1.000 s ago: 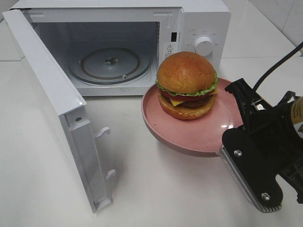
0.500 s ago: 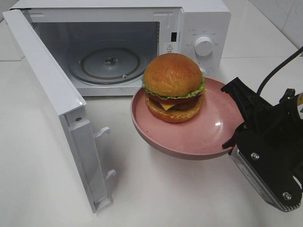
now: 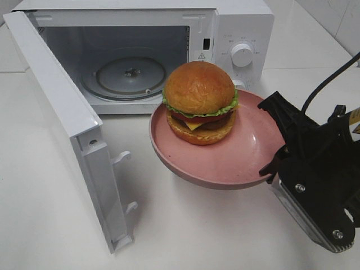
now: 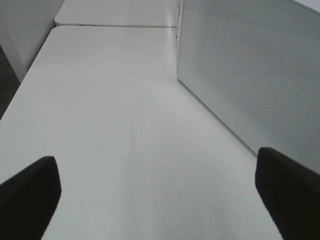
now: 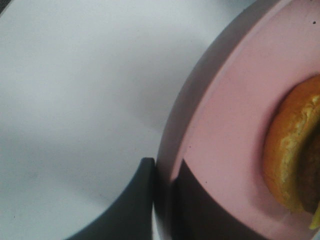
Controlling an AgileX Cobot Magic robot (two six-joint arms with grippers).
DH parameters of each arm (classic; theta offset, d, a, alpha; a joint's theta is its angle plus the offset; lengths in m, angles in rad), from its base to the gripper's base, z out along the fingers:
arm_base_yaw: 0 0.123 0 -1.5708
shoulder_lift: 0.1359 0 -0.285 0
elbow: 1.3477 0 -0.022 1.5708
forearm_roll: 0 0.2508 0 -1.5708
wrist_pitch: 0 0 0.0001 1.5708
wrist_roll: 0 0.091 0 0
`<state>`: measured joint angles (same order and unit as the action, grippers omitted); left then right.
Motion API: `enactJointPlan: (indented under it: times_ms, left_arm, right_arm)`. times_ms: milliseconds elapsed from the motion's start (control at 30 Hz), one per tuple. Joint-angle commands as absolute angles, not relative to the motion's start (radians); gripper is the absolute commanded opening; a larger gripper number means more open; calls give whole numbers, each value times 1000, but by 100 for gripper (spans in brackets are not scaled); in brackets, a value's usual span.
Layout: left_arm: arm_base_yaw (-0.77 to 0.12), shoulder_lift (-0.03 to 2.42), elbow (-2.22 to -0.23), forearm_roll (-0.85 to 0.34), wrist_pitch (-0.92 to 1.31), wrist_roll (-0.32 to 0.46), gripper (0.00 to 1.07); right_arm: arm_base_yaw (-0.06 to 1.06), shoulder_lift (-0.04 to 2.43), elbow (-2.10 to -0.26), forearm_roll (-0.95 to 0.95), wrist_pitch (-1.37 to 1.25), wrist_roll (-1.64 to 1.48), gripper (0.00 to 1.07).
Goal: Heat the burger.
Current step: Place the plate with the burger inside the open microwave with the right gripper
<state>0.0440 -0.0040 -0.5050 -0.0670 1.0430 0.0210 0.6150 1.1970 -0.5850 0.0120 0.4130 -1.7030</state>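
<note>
The burger [image 3: 199, 101], with its golden bun, lettuce, tomato and cheese, sits on a pink plate [image 3: 247, 152]. The plate hangs above the table just in front of the open microwave [image 3: 242, 28]. My right gripper [image 3: 274, 166] is shut on the plate's right rim. In the right wrist view its fingers [image 5: 135, 205] pinch the plate's edge [image 5: 200, 125], and the burger's bun [image 5: 292, 150] shows at the side. My left gripper [image 4: 157, 200] stands open with nothing between its fingers, beside the microwave's outer wall [image 4: 250, 65]. It is out of the exterior high view.
The microwave door [image 3: 62, 112] is swung wide open at the left, reaching toward the table's front. A glass turntable [image 3: 130, 76] lies inside the cavity. The control knob [image 3: 242, 54] is on the right panel. White tabletop surrounds everything.
My right gripper has carried the plate and burger leftward, closer to the microwave opening. The left gripper has not moved.
</note>
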Motion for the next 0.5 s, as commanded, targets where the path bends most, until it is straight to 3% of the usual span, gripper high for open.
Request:
enactJointPlan:
  times_ms: [33, 500]
  left_arm:
    - [40, -25, -505, -64, 1034, 19, 102]
    - [40, -25, -505, -64, 1034, 19, 102]
  right_arm:
    - [657, 1240, -630, 25, 348, -1710, 0]
    - [665, 1398, -761, 25, 343, -1706, 0]
